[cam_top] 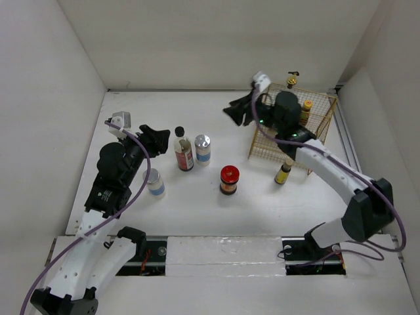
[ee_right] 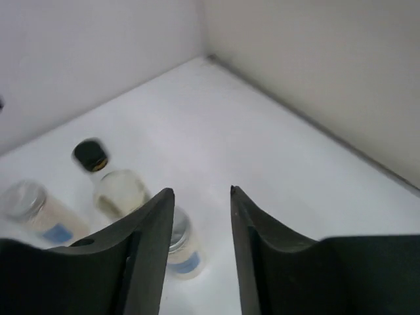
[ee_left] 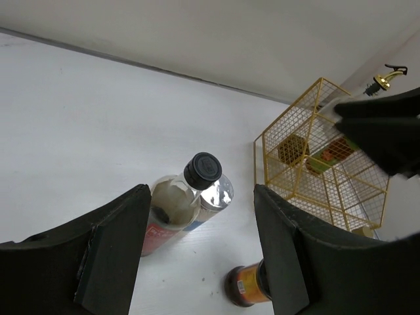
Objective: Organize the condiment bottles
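On the table stand a red-labelled black-capped bottle (cam_top: 184, 153), a silver-lidded blue-labelled jar (cam_top: 203, 149) beside it, a second silver-lidded jar (cam_top: 155, 182) and a red-lidded dark jar (cam_top: 229, 180). A small yellow bottle (cam_top: 283, 173) stands in front of the gold wire basket (cam_top: 262, 134). A green gold-capped bottle (cam_top: 306, 109) is inside the basket and a pump-top bottle (cam_top: 292, 80) stands in it too. My left gripper (cam_top: 159, 138) is open and empty, just left of the black-capped bottle (ee_left: 178, 205). My right gripper (cam_top: 235, 113) is open and empty, raised left of the basket.
White walls enclose the table at the back and both sides. The left wrist view shows the basket (ee_left: 282, 141) to the right and the red-lidded jar (ee_left: 246, 285) near my right finger. The right wrist view shows the two silver-lidded jars (ee_right: 182, 248) (ee_right: 33, 210) below.
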